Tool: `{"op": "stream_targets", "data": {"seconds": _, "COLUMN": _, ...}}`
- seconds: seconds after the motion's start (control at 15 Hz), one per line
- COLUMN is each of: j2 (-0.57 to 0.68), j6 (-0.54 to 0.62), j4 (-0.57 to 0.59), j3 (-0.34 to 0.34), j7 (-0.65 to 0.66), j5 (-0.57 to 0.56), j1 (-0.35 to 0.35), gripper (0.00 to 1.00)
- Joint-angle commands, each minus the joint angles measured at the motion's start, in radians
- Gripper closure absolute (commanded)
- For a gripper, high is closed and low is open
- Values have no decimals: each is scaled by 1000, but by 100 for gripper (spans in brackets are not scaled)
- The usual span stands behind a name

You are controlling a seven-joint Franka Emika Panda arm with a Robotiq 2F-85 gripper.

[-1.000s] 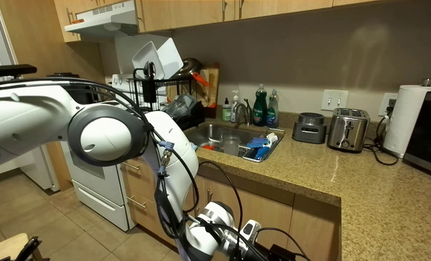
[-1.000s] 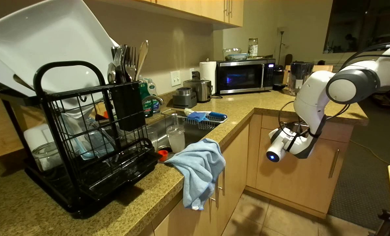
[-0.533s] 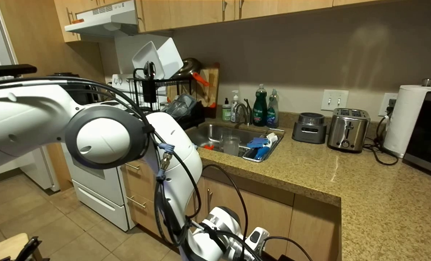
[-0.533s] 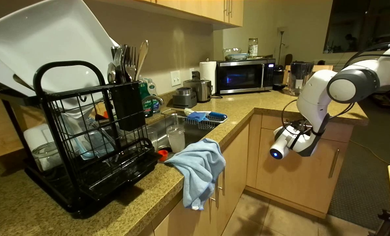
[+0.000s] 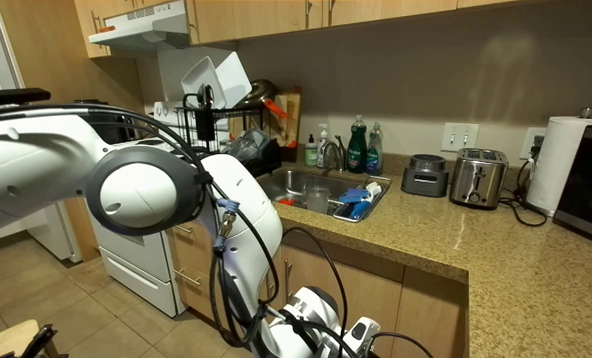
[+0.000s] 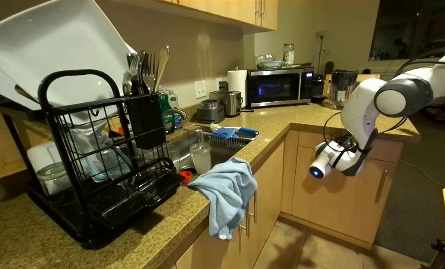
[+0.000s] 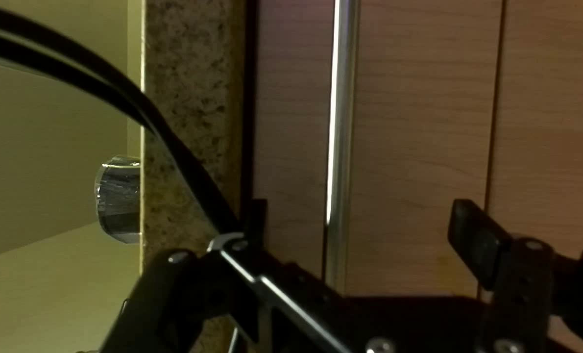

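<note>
In the wrist view my gripper (image 7: 360,211) stands open, with its black fingers (image 7: 477,242) spread wide apart. A long metal bar handle (image 7: 339,147) runs between them, nearer the left finger, and neither finger appears to touch it. Behind the bar is a light wood drawer front (image 7: 419,122), with a seam to its right. In an exterior view the arm's white wrist (image 6: 334,158) hangs in front of the corner cabinet (image 6: 331,201), below counter height. The fingers are hidden in both exterior views.
The speckled countertop edge (image 7: 188,98) lies just left of the jaws, with black cables (image 7: 174,147) crossing it. A vertical handle (image 6: 381,186) is on the cabinet door below. A blue towel (image 6: 230,194) hangs by the sink (image 5: 296,181); a black dish rack (image 6: 144,123) stands beside it.
The wrist has shifted slightly to the right in both exterior views, lower in one and a little higher in the other. The kitchen items have stayed in place.
</note>
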Motion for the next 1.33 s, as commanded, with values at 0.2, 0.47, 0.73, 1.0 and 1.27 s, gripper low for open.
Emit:
{"op": "stream_targets", "data": {"seconds": 0.2, "j2": -3, "j6": -18, "j4": 13, "j3": 1, "j7": -1, "j5": 31, "j1": -12, "gripper": 58}}
{"op": "stream_targets", "data": {"seconds": 0.47, "j2": -4, "j6": -17, "j4": 16, "j3": 1, "j7": -1, "j5": 44, "j1": -13, "gripper": 83}}
{"op": "stream_targets", "data": {"seconds": 0.73, "j2": -6, "j6": -33, "j4": 18, "j3": 1, "j7": 0, "j5": 49, "j1": -9, "gripper": 100}}
{"op": "stream_targets", "data": {"seconds": 1.0, "j2": -17, "j6": -24, "j4": 1, "j3": 3, "j7": 10, "j5": 46, "j1": -1, "gripper": 96}}
{"op": "stream_targets", "data": {"seconds": 1.27, "j2": -39, "j6": -12, "j4": -26, "j3": 15, "j7": 4, "j5": 50, "j1": 6, "gripper": 96}}
